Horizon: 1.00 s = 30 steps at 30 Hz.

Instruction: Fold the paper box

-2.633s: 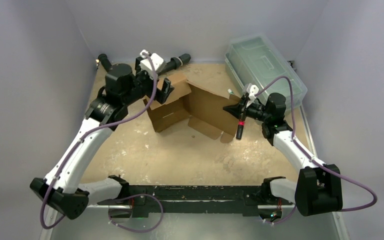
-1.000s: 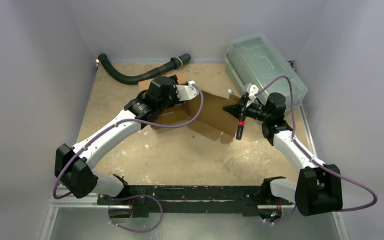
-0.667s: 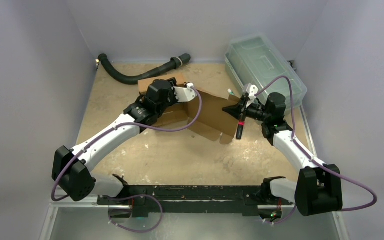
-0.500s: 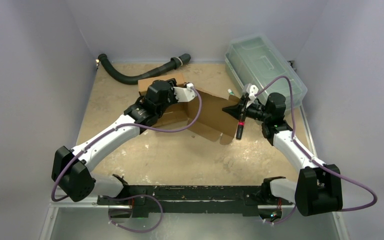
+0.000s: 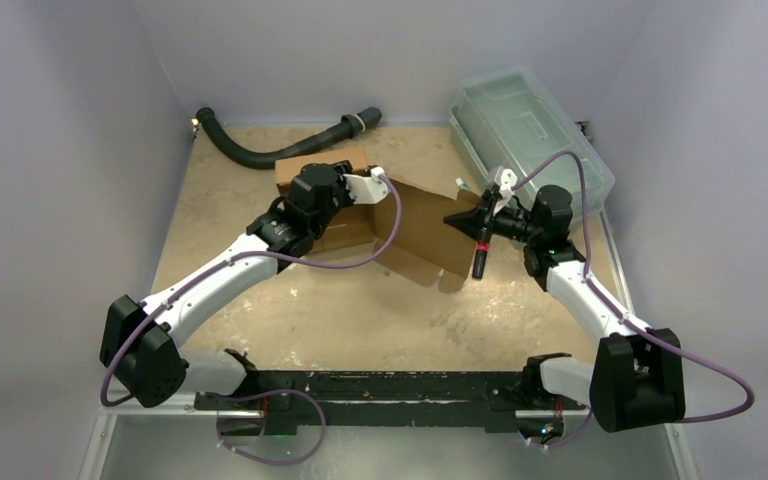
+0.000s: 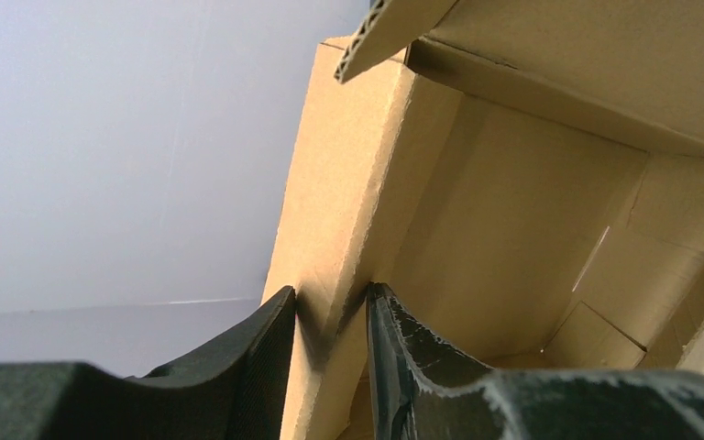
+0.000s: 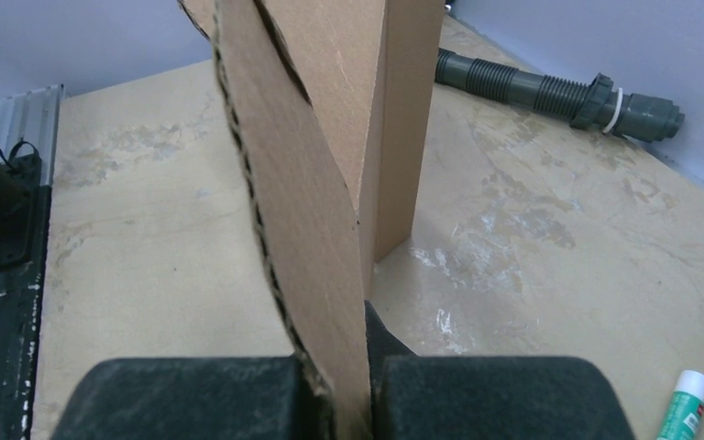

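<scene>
On the counter (image 5: 360,300), the left claw (image 6: 330,298) is closing on the paper box (image 5: 422,225) wall. The right claw (image 7: 348,394) still pinches a flap, bracing it.

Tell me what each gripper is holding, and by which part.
Both are at the paper box: the right gripper pinches a raised flap's edge; the left gripper straddles and is closing on a side wall.

Top view: left arm (image 5: 222,270) covers the paper box (image 5: 428,225) centre and its own jaws; right wrist view: white-and-green stick (image 7: 686,403) cut by bottom edge, hose (image 7: 550,92) end behind the box.
</scene>
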Motion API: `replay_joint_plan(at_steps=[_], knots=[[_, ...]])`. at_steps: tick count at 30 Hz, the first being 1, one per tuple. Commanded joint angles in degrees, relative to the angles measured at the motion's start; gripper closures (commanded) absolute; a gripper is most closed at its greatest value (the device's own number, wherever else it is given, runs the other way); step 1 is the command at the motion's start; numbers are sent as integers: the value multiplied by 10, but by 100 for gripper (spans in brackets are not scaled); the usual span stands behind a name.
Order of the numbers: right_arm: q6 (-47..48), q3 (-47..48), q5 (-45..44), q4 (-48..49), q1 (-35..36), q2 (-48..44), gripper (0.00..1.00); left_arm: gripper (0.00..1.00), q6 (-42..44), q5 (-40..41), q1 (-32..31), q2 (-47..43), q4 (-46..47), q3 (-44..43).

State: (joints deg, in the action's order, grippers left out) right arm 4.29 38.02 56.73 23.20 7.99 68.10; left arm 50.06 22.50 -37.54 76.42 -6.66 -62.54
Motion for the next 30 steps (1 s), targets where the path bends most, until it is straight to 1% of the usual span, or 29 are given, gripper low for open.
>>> replay_joint_plan(at_steps=[1, 6, 12, 15, 18, 22, 30], knots=[[-36, 12, 29, 50, 4, -8, 100, 68, 5, -9, 0, -23, 35, 15], [-67, 6, 44, 74, 4, -10, 100, 70, 1, -20, -1, -29, 48, 24], [-76, 9, 30, 72, 4, -9, 100, 73, -15, -42, 0, -39, 54, 26], [-89, 15, 23, 67, 4, -6, 100, 80, -24, -45, -1, -40, 54, 26], [-106, 20, 24, 66, 4, -6, 100, 91, -37, -49, 0, -41, 54, 26], [-125, 25, 20, 64, 4, -12, 100, 100, -60, -53, -1, -42, 49, 24], [-140, 30, 23, 63, 4, -22, 100, 100, -128, -49, -13, -35, 24, 16]])
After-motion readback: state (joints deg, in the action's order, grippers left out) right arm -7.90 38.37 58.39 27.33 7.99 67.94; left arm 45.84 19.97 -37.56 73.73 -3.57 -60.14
